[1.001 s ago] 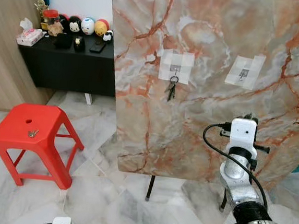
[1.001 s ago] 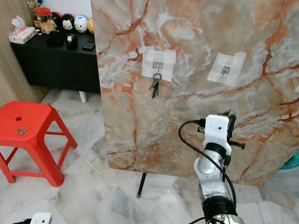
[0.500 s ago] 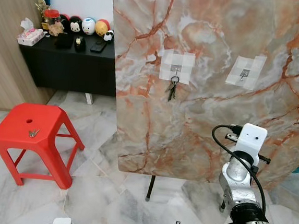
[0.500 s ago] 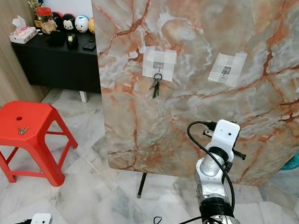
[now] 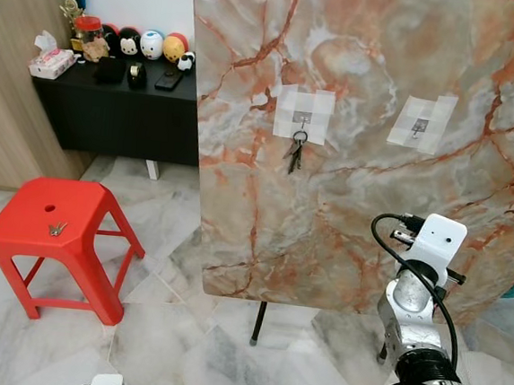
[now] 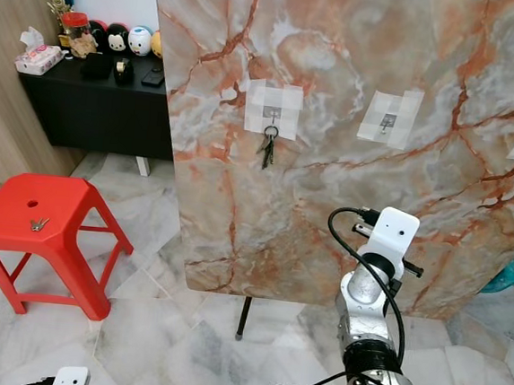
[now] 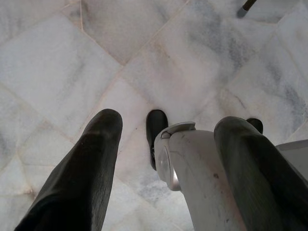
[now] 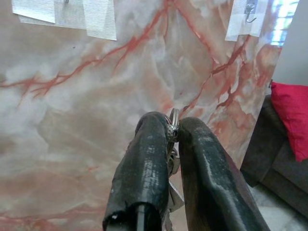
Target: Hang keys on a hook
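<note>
No readable writing anywhere. The right gripper point(image 8: 172, 130) is pinching a key ring point(image 8: 173, 121) in front of the marble board point(image 5: 353, 120); the left gripper point(image 7: 168, 139) hangs spread over the floor.
</note>
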Tool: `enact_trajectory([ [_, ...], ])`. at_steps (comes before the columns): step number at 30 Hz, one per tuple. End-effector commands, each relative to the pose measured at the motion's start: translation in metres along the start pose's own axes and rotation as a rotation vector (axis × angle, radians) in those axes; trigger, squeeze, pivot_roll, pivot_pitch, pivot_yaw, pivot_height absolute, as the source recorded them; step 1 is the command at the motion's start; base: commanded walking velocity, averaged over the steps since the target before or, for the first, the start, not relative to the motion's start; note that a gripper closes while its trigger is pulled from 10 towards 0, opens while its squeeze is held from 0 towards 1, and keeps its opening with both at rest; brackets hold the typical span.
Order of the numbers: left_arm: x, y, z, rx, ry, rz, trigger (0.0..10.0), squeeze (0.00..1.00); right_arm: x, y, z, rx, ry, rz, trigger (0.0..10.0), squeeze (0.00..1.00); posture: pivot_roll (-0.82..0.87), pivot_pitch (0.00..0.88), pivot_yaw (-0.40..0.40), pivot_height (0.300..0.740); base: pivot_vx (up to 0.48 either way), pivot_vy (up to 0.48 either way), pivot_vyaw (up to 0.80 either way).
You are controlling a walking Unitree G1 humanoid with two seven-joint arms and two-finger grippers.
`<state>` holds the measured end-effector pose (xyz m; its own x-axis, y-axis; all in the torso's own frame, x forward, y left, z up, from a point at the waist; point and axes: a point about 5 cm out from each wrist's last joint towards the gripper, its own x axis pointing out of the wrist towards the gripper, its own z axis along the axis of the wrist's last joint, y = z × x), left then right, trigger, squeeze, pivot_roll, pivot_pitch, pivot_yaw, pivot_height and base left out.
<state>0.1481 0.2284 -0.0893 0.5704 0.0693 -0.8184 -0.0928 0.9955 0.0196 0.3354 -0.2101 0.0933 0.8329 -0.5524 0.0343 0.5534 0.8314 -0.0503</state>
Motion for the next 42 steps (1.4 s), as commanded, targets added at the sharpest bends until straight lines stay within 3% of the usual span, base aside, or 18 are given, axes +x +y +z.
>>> enact_trajectory([
  [1, -0.0008, -0.0003, -0.0036, -0.008, 0.007, 0.001, 10.0, 0.0, 0.0015, 0.001, 0.0028, 0.014, -0.004, -0.007, 10.0, 0.0, 0.02, 0.0, -0.065, 0.74, 0.0, 0.0, 0.0],
  [17, -0.0004, -0.0012, -0.0028, -0.014, 0.004, 0.002, 10.0, 0.0, 0.0018, 0.0031, 0.0044, 0.02, -0.014, 0.009, 10.0, 0.0, 0.02, 0.0, -0.069, 0.74, 0.0, 0.0, 0.0],
  [42, 0.0001, -0.0026, -0.0014, -0.017, 0.0, 0.002, 10.0, 0.0, 0.0016, 0.0022, 0.0047, 0.04, -0.021, 0.005, 10.0, 0.0, 0.02, 0.0, -0.07, 0.74, 0.259, 0.0, 0.0],
])
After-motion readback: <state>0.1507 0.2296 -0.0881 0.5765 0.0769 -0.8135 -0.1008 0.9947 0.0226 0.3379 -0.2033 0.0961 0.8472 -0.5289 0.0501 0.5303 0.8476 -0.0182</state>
